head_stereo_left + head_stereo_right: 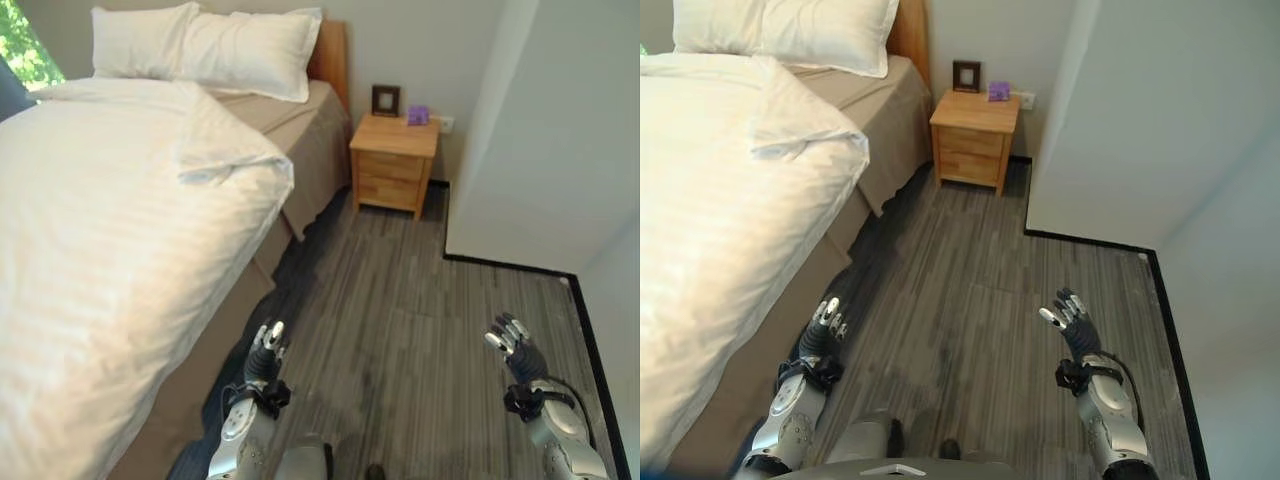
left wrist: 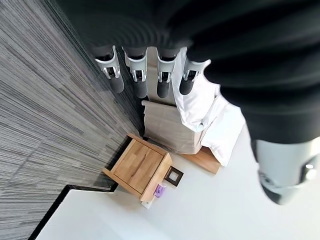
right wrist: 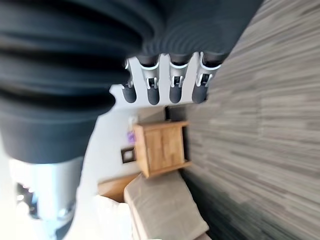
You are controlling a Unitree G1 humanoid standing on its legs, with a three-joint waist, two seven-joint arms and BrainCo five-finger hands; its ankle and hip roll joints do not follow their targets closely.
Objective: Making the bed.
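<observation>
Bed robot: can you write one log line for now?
duvet: folded back, rumpled | left hand: open, empty | right hand: open, empty

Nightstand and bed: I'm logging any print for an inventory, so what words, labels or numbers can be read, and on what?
None can be read.
The purple box on the nightstand: any print is too small to read.
The picture frame: dark, no text visible.
The duvet and pillows: plain white.
</observation>
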